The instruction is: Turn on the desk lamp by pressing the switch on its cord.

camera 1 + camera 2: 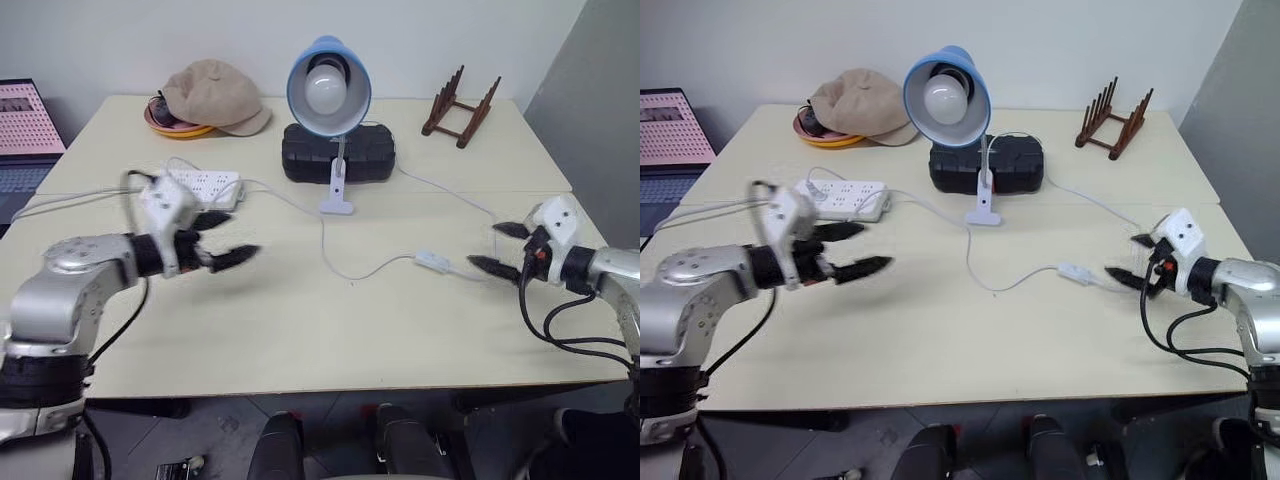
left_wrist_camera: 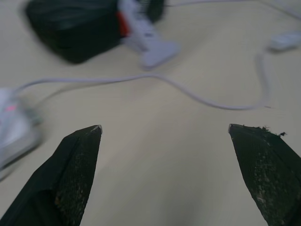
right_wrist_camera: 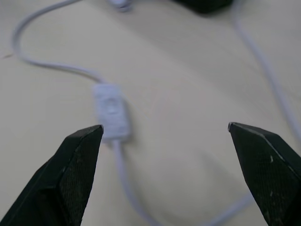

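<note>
The lamp looks unlit, I think, so nothing's done: my right gripper hangs empty, jaws wide, near the switch, my left gripper likewise spread, press still to make.

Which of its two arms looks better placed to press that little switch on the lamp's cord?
Likely the right: its gripper hovers open just beside the switch, while the left gripper hangs farther off near the power strip.

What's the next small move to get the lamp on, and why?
Probably ease the right gripper forward and down until one finger sits over the switch. Its jaws are open and empty, and the switch lies on the table just ahead of them, nearer its lower finger. The desk lamp looks unlit, and the left gripper, also open, is farther off.
</note>
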### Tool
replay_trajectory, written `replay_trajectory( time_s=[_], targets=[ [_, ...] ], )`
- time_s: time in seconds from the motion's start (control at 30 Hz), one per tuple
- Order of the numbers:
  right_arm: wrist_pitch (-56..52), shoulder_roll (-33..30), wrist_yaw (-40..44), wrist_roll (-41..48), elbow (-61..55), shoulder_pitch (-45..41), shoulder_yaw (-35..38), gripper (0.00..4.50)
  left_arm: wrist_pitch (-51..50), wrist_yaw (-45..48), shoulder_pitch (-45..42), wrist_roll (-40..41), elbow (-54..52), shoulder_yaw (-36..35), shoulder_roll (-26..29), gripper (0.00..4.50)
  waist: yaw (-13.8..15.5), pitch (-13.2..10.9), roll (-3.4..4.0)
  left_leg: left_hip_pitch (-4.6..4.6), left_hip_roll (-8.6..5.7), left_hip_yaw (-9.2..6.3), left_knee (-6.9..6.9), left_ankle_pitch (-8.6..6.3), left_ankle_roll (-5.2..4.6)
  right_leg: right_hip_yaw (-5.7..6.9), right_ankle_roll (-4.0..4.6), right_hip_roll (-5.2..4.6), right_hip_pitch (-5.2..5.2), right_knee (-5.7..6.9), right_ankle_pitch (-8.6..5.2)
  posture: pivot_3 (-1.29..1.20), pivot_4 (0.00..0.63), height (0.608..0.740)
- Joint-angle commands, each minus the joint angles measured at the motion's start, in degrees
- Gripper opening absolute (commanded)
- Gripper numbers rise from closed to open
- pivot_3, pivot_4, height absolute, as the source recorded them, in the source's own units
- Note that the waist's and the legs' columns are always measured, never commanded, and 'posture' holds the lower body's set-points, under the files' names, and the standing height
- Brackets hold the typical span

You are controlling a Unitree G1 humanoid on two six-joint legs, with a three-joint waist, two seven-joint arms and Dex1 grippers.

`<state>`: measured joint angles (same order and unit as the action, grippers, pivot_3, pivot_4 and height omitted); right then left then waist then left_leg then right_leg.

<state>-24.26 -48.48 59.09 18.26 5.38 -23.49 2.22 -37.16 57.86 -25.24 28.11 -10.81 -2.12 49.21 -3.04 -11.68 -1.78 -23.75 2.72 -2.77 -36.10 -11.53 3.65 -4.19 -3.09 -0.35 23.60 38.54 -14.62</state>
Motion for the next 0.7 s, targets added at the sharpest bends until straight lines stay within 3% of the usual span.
replay_trajectory(
  time_s=[0.03, 0.27, 0.6, 0.7],
  targets=[
    [-0.1, 2.36, 2.07, -0.84, 3.7, -4.29, -3.0, 4.46, 2.44, 2.63, -3.81, -1.9, -1.01, 5.06, -1.7, 4.5, -0.2, 0.0, 0.0, 0.0, 0.0, 0.0, 0.0, 0.0, 0.0, 0.0, 0.0, 0.0, 0.0, 0.0, 0.0, 0.0, 0.15, 0.74],
    [0.98, 7.46, 3.81, -2.98, 12.27, -9.62, -6.85, 4.46, 7.55, 7.12, -7.59, -5.33, -0.17, 11.37, -4.33, 4.5, -0.29, -0.01, 0.02, -0.07, 0.02, -0.04, 0.03, 0.0, -0.01, 0.0, 0.01, 0.07, 0.11, 0.07, -0.02, 0.0, 0.15, 0.74],
    [-0.47, 8.6, 7.24, -2.85, 18.94, -11.41, -6.53, 4.46, 9.73, 8.28, -6.75, -6.89, 0.93, 10.63, -4.52, 4.5, -0.21, -0.02, 0.03, -0.08, 0.02, -0.05, 0.01, 0.0, -0.01, 0.0, -0.01, 0.06, 0.11, 0.09, -0.04, 0.0, 0.15, 0.74],
    [-0.75, 9.0, 7.47, -2.43, 19.71, -11.8, -5.96, 3.99, 9.82, 8.29, -6.52, -6.81, 0.93, 10.37, -4.42, 4.5, -0.21, -0.02, 0.03, -0.07, 0.02, -0.05, 0.01, 0.0, -0.01, 0.01, -0.01, 0.06, 0.11, 0.12, -0.04, 0.0, 0.15, 0.74]
  ],
)
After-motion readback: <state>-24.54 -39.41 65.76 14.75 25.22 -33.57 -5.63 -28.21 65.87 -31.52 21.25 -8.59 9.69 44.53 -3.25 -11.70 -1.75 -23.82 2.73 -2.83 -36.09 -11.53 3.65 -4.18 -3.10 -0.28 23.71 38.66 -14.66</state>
